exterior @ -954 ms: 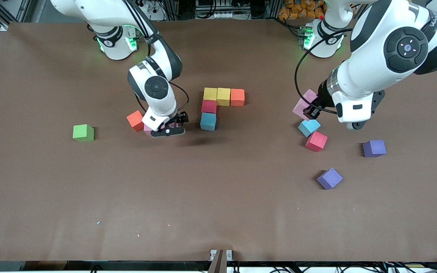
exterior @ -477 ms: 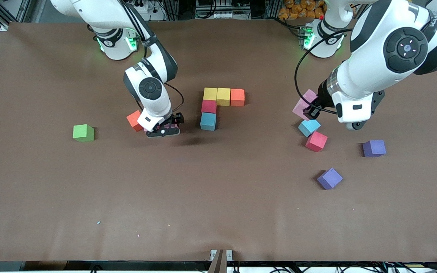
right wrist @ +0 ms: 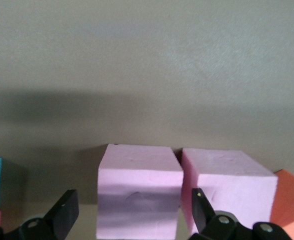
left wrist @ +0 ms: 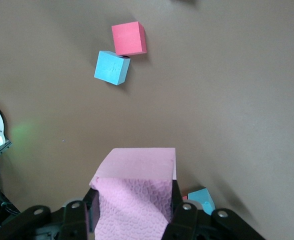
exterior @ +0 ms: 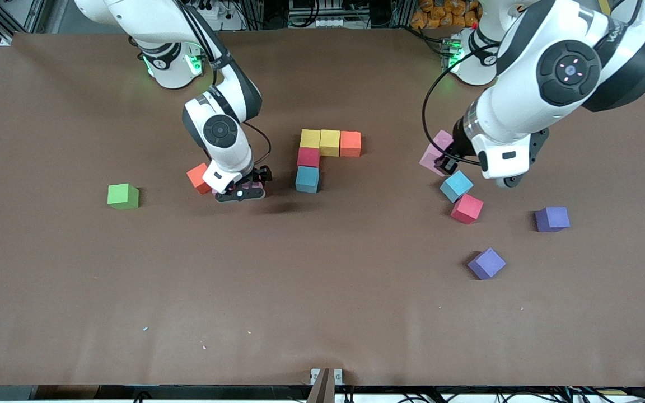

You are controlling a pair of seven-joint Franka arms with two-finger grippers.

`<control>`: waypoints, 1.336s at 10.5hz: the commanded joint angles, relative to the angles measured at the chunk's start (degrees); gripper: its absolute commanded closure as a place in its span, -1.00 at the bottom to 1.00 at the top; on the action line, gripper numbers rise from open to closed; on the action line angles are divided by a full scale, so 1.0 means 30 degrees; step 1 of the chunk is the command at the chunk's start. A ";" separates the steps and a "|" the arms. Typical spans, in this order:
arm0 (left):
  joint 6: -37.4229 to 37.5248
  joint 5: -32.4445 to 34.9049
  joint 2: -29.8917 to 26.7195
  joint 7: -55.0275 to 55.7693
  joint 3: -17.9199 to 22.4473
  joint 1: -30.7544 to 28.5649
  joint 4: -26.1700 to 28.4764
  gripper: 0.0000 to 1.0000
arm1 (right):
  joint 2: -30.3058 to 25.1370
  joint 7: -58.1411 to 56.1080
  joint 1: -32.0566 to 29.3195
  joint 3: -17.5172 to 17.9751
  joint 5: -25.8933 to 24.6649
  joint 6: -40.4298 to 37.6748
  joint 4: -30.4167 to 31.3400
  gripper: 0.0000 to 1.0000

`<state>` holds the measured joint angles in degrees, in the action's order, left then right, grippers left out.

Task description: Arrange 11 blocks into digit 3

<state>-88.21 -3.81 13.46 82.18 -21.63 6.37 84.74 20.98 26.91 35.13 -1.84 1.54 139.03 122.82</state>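
Two tools are in view. The left tool [exterior: 447, 162] is clamped on a pink block [exterior: 434, 152], carried in the air above the counter [exterior: 322, 313] toward the left arm's end; in the left wrist view the block [left wrist: 134, 192] sits squarely between the fingers [left wrist: 183, 212], its matte face showing a fine honeycomb texture.

The right tool [exterior: 239, 189] is low at the counter with its jaws fully spread, straddling a second pink block [right wrist: 138, 192] without gripping it. A third pink block [right wrist: 227, 190] lies just beside that one, with an orange-red block [exterior: 199, 178] next along toward the right arm's end.

The started figure [exterior: 322, 157] stands near the counter's middle: two yellow blocks [exterior: 320, 140] and an orange block [exterior: 350, 143] form a touching bar, and a red block [exterior: 308, 157] and a light blue block [exterior: 307, 179] descend from the bar's end toward the front camera. All are equal-sized matte cubes with clean edges.

Loose under the left arm lie a light blue block [exterior: 456, 185] and a red block [exterior: 466, 209], touching at a corner. Two purple blocks [exterior: 552, 219] [exterior: 486, 263] lie apart, nearer the front camera. A green cube [exterior: 122, 196] sits alone toward the right arm's end.
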 commanded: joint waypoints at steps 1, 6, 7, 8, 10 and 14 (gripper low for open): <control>-0.0156 0.0275 0.0083 0.0467 -0.0057 0.0073 -0.0181 1.00 | -0.0489 -0.0269 -0.0050 0.0143 0.0600 0.0239 0.0543 -1.00; -0.0332 0.0245 0.0317 0.1465 -0.0057 0.0308 -0.0181 1.00 | -0.0138 -0.0328 -0.0050 0.0143 0.0600 0.0852 0.0718 -1.00; -0.0361 0.0216 0.0317 0.1465 -0.0057 0.0366 -0.0181 1.00 | -0.0079 -0.0328 -0.0050 0.0143 0.0600 0.1319 0.1009 -1.00; -0.0333 0.0216 0.0317 0.1465 -0.0057 0.0453 -0.0181 1.00 | 0.0009 -0.0328 -0.0050 0.0143 0.0600 0.1613 0.1157 -1.00; -0.0332 0.0187 0.0317 0.1494 -0.0057 0.0454 -0.0181 1.00 | 0.0156 -0.0299 -0.0050 0.0172 0.0658 0.1791 0.1130 -0.86; -0.0332 0.0333 0.0317 0.1465 -0.0057 0.0483 -0.0211 1.00 | 0.0391 -0.0358 -0.0197 0.0172 0.0658 0.2085 0.0954 0.44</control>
<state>-89.09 -3.81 14.24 85.48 -21.62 7.52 84.74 21.87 26.81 35.15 -1.67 2.43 144.46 125.70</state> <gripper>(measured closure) 0.449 0.366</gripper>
